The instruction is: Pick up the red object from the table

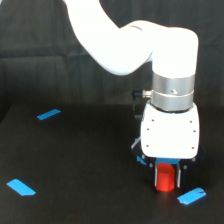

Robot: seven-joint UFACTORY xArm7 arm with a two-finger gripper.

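Black table [75,160] spans scene; white arm [135,45] reaches down at exterior view's right. Gripper [166,179] low over table, fingers flanking red object [166,179]; clenched or not, cannot tell. 3 blue tape strips: [48,114], [21,187], [191,196].

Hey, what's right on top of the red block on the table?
The gripper sits directly over the red object, its dark fingers flanking it. The block's top is in view below the gripper body, but contact there cannot be seen. The table lies beneath.
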